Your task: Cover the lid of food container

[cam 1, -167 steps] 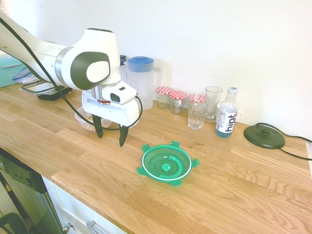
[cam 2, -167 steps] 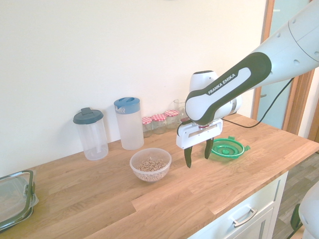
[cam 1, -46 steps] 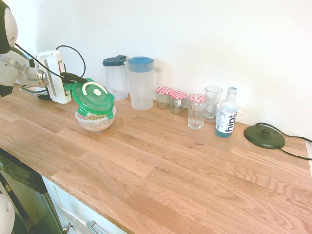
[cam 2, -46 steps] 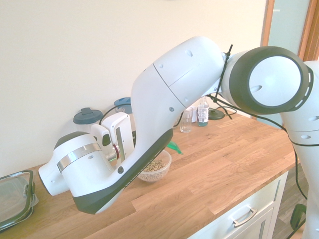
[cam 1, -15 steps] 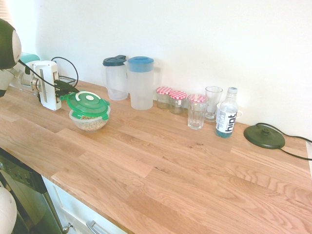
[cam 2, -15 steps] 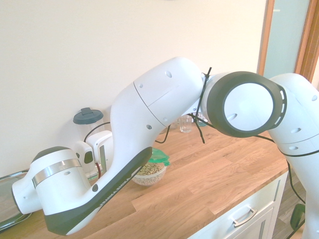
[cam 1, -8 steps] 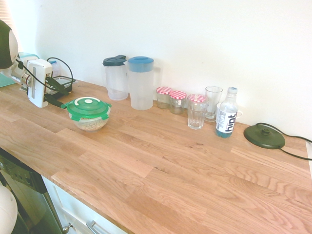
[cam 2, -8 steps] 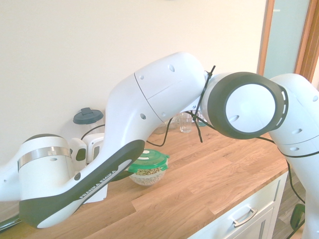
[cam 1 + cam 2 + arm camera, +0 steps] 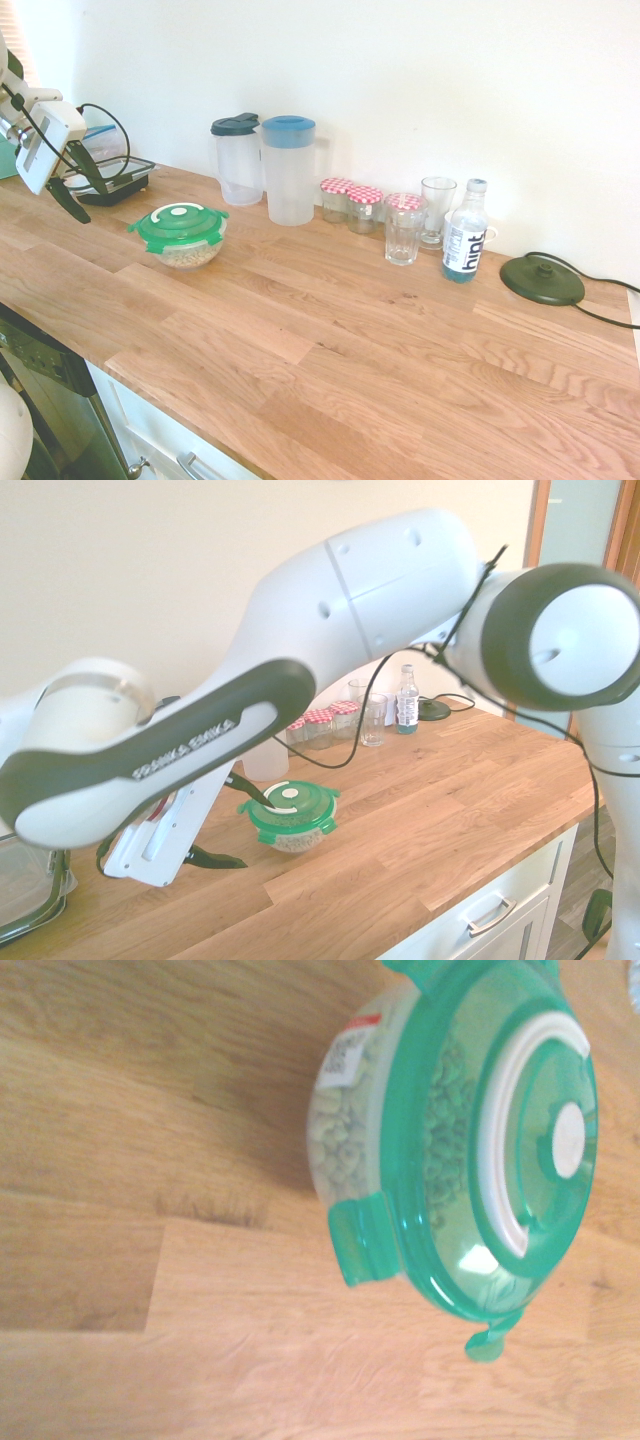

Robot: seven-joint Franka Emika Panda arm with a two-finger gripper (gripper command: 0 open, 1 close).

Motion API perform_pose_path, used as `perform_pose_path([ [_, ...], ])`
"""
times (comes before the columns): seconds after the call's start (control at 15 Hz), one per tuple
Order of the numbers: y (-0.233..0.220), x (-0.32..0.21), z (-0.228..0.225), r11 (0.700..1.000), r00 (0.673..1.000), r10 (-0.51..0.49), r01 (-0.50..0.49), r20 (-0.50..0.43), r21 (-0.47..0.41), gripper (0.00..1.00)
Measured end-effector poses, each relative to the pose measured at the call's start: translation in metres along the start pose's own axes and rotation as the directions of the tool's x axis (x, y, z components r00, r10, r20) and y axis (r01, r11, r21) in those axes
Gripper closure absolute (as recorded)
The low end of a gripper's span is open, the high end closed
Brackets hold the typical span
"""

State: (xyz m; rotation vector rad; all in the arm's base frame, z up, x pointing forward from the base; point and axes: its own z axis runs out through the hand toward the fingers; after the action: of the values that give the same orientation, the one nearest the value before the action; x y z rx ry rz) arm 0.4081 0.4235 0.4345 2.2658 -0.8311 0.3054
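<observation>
The lid [image 9: 180, 223] sits flat on the food container [image 9: 187, 252], knob up, round with no long axis, on the counter [image 9: 330, 340]. The gripper [image 9: 88, 188], at its ten o'clock, hangs released and empty, fingers spread.

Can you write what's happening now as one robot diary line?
lid: on food container | gripper: open, empty, clear of lid | snap tabs: cannot tell

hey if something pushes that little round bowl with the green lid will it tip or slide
The food container is squat with grains inside, so it would probably slide on the smooth wooden counter. The lid may shift: at least two snap tabs stick out unlatched.
</observation>
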Motion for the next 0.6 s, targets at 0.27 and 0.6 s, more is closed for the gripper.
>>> perform_pose_path([
  [0.27, 0.056, 0.032, 0.002, 0.982, 0.980, -0.059, 0.024, 0.188, 0.185, 0.00],
  [0.6, 0.119, 0.077, 0.038, 0.909, 0.924, -0.139, -0.024, 0.356, 0.417, 0.00],
])
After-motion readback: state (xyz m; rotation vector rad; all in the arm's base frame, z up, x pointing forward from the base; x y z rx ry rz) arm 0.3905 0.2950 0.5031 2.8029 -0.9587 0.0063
